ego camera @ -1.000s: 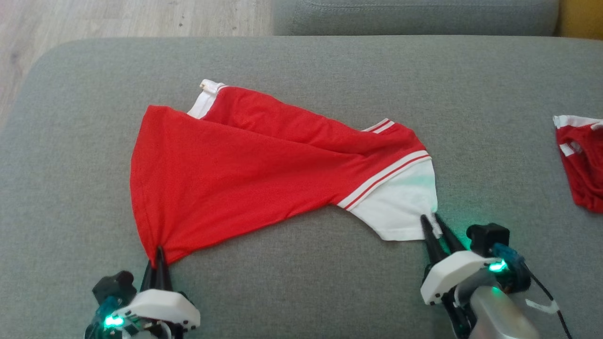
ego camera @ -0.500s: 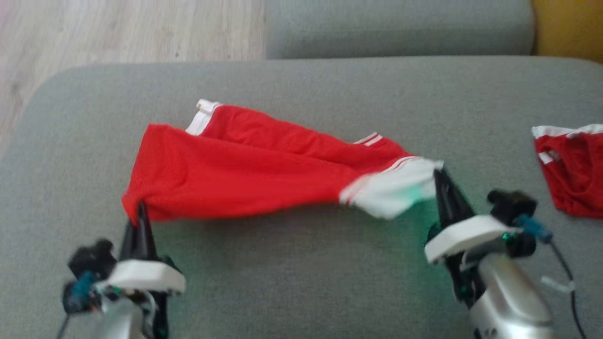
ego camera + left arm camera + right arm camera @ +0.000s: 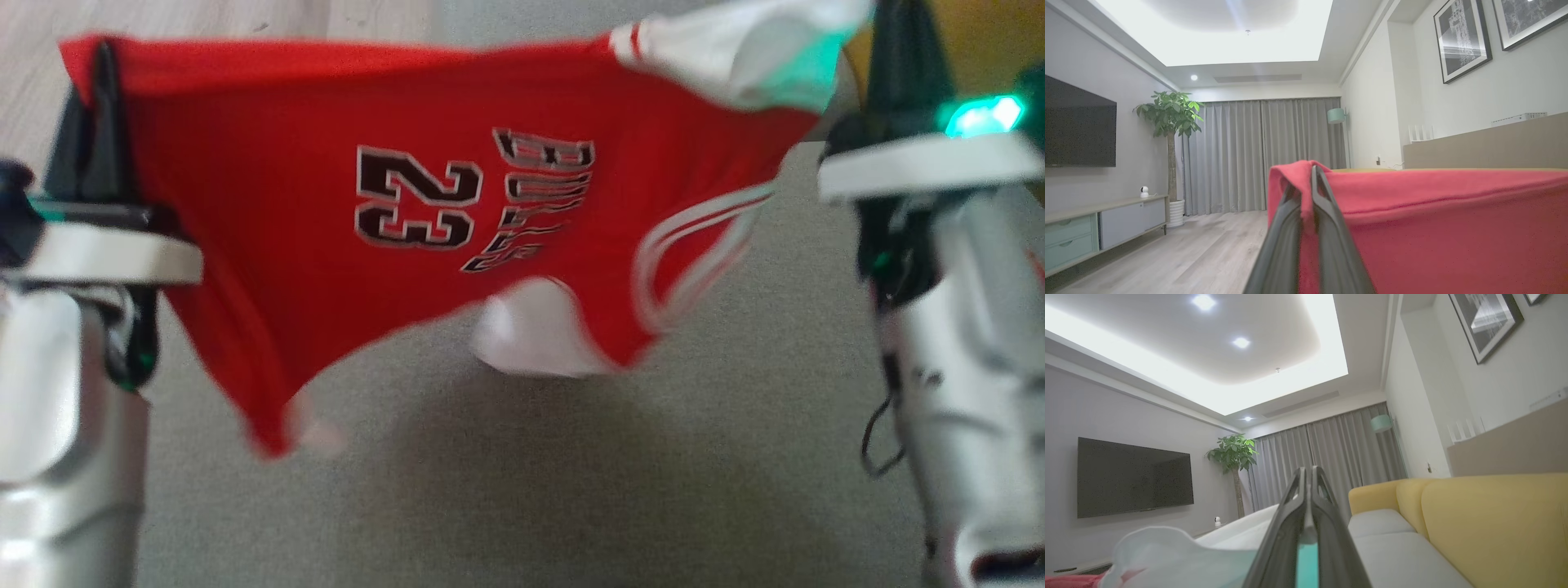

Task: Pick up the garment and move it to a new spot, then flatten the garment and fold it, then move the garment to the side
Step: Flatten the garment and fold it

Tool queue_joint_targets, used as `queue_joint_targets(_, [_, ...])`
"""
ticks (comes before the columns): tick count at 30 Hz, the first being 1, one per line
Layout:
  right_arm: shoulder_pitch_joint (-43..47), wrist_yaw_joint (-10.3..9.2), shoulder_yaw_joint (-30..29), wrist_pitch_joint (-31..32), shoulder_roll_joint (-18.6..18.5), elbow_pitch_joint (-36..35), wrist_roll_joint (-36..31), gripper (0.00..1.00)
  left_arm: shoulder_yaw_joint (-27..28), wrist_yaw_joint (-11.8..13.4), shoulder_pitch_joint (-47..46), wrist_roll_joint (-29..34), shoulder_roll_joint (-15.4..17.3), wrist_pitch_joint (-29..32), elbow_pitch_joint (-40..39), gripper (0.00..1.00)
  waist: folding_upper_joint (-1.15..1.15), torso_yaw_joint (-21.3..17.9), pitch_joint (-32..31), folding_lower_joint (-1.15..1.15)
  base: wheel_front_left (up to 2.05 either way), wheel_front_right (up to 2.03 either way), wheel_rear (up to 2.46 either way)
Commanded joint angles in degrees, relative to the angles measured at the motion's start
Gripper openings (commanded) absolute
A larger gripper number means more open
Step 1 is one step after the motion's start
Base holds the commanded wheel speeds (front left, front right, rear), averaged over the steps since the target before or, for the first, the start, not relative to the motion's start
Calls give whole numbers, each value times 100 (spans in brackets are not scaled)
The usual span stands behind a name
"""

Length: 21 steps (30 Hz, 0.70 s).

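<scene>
Here, a red jersey (image 3: 286,212) hangs stretched in the air across the upper half of the head view, above a grey cushion (image 3: 571,490). Its front shows the number 23 and the word BULLS in black and white, turned sideways. The left gripper (image 3: 102,57), at the upper left of the frame, is clenched on a red corner of the jersey; in the left wrist view its dark fingers (image 3: 1333,237) pinch red cloth at the bottom centre. The right gripper (image 3: 896,33), at the upper right, is clenched on the white end of the jersey; in the right wrist view a pale strip sits between its closed fingers (image 3: 1331,539), and white fabric bunches at the lower left. The jersey's lower edge droops in blurred points toward the middle of the head view. A yellow sofa (image 3: 1494,522) fills the right wrist view's lower right.
</scene>
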Motion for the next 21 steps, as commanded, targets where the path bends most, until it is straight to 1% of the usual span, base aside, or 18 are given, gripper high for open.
queue_joint_targets(1, [-359, -4, 131, 52, -32, -182, -19, 0, 146, -17, -429, 15, 338, 75, -214, 0, 0, -14, 6, 1, 0, 0, 0])
queue_joint_targets(5, [-971, -4, 255, 232, -160, -61, -106, 0, 45, -21, -712, -8, 463, 323, -210, 0, 0, -39, 136, 1, 0, 0, 0])
queue_joint_targets(9, [-1471, -4, 342, 315, -210, 222, -269, 0, -41, -21, -924, -72, 409, 410, -37, 0, 0, -73, 383, 1, 0, 0, 0])
queue_joint_targets(11, [-1762, -4, 337, 354, -195, 434, -383, 0, -52, 1, -1078, -98, 367, 409, 92, 0, 0, -101, 629, 1, 0, 0, 0])
queue_joint_targets(13, [-2137, -4, 351, 341, -194, 668, -572, 0, -89, 25, -1311, -83, 318, 351, 284, 0, 0, -113, 901, 1, 0, 0, 0])
queue_joint_targets(16, [-2881, -4, 223, 236, -158, 1047, -868, 0, -122, 87, -1881, -12, 285, 161, 604, 0, 0, -143, 1361, 1, 0, 0, 0])
queue_joint_targets(21, [-4234, -4, -312, -11, -146, 1565, -1671, 0, -175, 338, -3183, 305, 271, -383, 1140, 0, 0, -137, 1917, 1, 0, 0, 0])
